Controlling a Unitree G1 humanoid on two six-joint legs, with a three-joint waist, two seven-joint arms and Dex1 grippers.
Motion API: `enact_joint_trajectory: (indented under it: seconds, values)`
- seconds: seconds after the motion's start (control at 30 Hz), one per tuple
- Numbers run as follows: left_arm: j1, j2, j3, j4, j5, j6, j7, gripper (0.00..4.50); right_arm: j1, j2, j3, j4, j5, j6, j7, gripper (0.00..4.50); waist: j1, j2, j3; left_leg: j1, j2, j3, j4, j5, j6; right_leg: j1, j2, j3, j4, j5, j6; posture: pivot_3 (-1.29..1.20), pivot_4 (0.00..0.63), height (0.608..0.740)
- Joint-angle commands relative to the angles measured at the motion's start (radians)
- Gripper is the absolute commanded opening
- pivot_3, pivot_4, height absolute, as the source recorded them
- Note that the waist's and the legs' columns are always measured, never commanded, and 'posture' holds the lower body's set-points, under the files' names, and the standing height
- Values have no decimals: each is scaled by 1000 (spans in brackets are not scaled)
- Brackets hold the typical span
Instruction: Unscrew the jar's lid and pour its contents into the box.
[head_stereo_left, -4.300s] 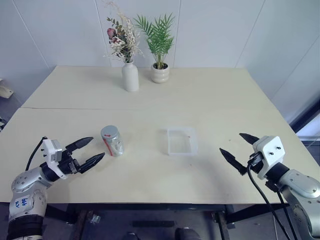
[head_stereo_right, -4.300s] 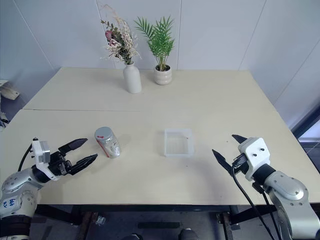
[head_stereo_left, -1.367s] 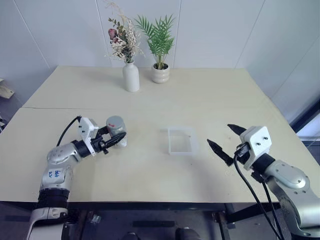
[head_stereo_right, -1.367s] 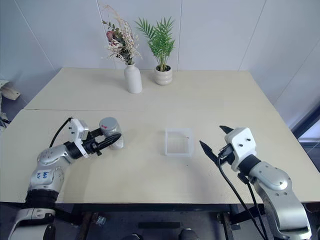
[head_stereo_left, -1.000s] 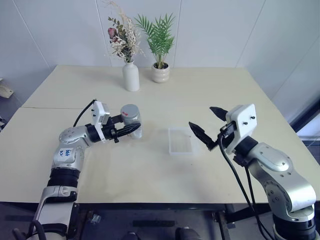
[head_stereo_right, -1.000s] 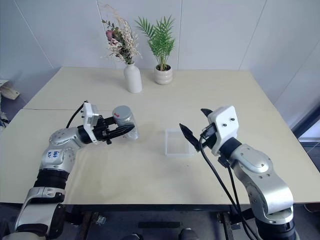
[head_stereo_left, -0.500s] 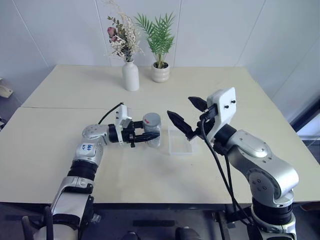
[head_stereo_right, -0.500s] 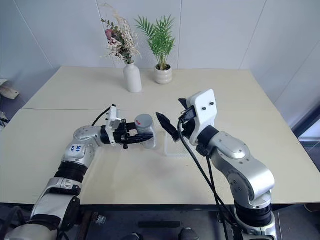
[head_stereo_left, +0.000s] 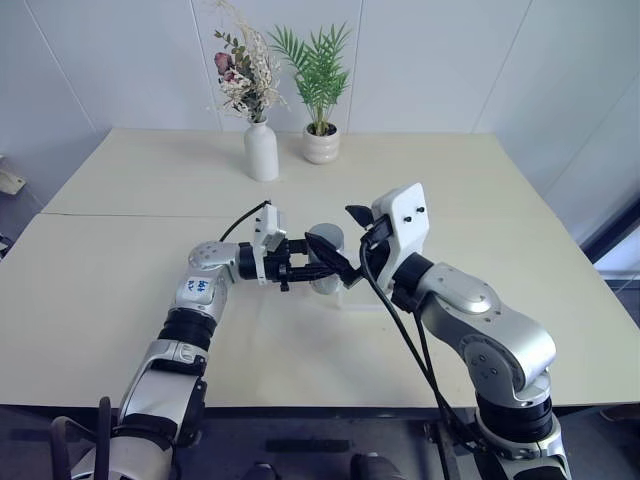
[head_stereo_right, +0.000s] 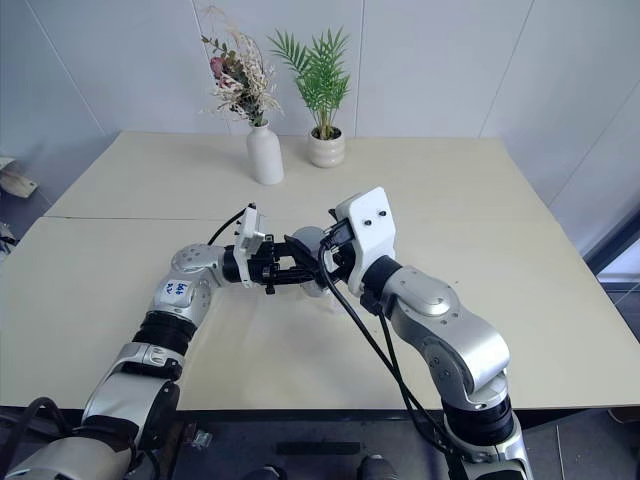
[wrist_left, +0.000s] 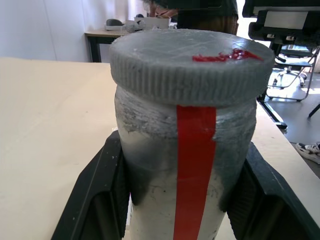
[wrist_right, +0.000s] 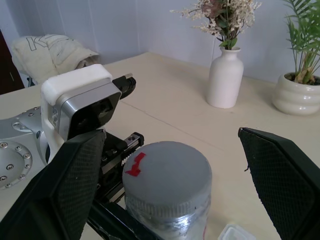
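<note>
My left end effector (wrist_left: 175, 200) is clamped on the small clear cylindrical jar with a red strip down its label (wrist_left: 192, 170), one black finger (wrist_left: 102, 195) on each side of the glass body below the cap. Jar upright, held off the beige table (head_stereo_left: 150, 290) and with its lid end pointing up. The round grey ribbed screw lid with a red mark on top (wrist_right: 166, 169) is on the jar, sitting just above my left fingers.

My right end effector (wrist_right: 172, 165) is spread wide, holding nothing; its two black fingers (wrist_right: 65, 185) stand on either side of the lid, apart from it, with the lid between them. In the head views the two end effectors meet over the middle of the table, right one (head_stereo_left: 335, 240) just over the jar.

The small shallow clear plastic box (wrist_right: 235, 234) lies on the table just beyond and below the jar, mostly hidden by my arms; only a corner visible.

Farther out past both end effectors: white ceramic vase with dried flowers (head_stereo_left: 260, 150) and white pot with green plant (head_stereo_left: 320, 145), well apart from the jar.
</note>
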Motion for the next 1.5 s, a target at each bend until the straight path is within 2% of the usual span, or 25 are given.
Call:
enact_joint_trajectory:
  seconds: [0.03,0.33,0.77,0.87,1.0,1.27,1.5]
  values:
    - [-41,-7,-5,-12,3,-15,-17,2055,-22,-4,18,-6,-22,-8,10,4500,0,0,0,0,0,0,0,0,0,0,0,0,0,0,0,0,150,740]
    - [-41,-11,-8,-13,8,-22,-31,2055,-42,-20,46,42,-86,-18,31,4500,-1,0,0,0,0,0,0,0,0,0,0,0,0,0,0,0,150,740]
    - [-32,-15,-5,-13,6,-34,-33,2055,-47,1,31,43,-88,-16,47,4500,0,0,0,-1,0,0,0,0,0,-1,0,0,0,0,0,0,150,740]
    - [-33,-17,-3,-14,4,-34,-32,2055,-46,3,28,44,-87,-15,49,3885,0,0,0,-1,0,0,0,0,0,-1,0,0,0,0,0,0,150,740]
    - [-31,-19,0,-16,1,-34,-30,2055,-40,10,25,35,-76,-17,58,2568,0,0,0,-1,0,0,0,0,0,-1,0,0,0,0,0,0,150,740]
    - [-13,-17,15,-56,-38,0,-57,2055,-14,-13,22,20,-47,-96,156,2566,0,0,0,-2,0,0,0,0,0,-1,0,0,-1,0,0,0,150,740]
    - [13,13,9,-126,-72,69,-134,2055,-19,-127,32,42,12,-146,376,2566,-1,0,0,-2,0,-1,0,0,1,-1,0,-1,-1,0,1,0,150,740]
